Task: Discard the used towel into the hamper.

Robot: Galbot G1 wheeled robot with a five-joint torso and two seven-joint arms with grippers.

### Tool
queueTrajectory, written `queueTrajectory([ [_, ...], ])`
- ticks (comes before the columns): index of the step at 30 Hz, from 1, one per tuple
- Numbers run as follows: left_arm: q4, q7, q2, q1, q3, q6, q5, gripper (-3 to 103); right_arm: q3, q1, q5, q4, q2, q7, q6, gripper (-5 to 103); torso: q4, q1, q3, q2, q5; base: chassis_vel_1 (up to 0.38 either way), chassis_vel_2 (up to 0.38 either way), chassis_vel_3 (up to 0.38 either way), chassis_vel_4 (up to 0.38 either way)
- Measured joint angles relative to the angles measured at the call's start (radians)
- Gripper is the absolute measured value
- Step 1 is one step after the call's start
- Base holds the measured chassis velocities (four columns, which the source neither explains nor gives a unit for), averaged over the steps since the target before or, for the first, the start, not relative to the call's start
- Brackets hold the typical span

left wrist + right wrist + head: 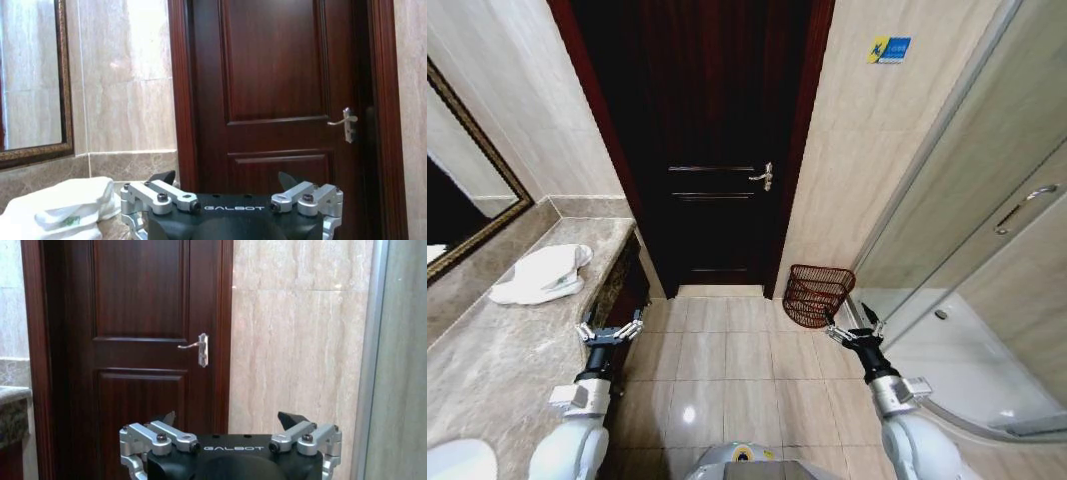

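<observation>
Starting on the left, there's a marble counter (497,350) running along the wall under a framed mirror (467,170), and the used towel (542,275) is sitting on it as a loose white heap, lying a bit longer across the counter than deep. The left gripper (610,331) hovers at the counter's front edge with its fingers spread wide and nothing in them. From that claw the towel lies forward and off to the robot's left, near but not touching. In the left wrist view the towel (57,207) sits just beside the gripper (227,177), low on the mirror side, so honestly the reach looks like a short one forward and to the left.

Middle of the scene is the dark wooden door (712,150), closed, with a tiled floor (727,360) in front of it.

Moving right, the hamper (817,293) is on the floor, standing upright against the wall, right by the door frame, open mouth facing up. The right gripper (855,330) hangs just beside it, also wide open and empty. Past that is the glass shower enclosure (987,260).

So the left arm is clearly nearer the towel, the right arm nearer the hamper, and the towel and hamper are well apart across the floor. Nothing's been picked up yet by the look of it.
</observation>
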Motion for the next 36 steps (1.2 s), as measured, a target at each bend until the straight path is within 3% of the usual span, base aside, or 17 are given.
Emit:
queueTrajectory([
  [36, 0.016, 0.001, -0.005, -0.003, 0.005, -0.016, 0.004, 100, 0.008, 0.002, 0.001, -0.010, 0.002, -0.006, 0.015, 100, 0.0000, 0.000, 0.000, 0.000, 0.0000, 0.000, 0.000, 0.000, 0.000],
])
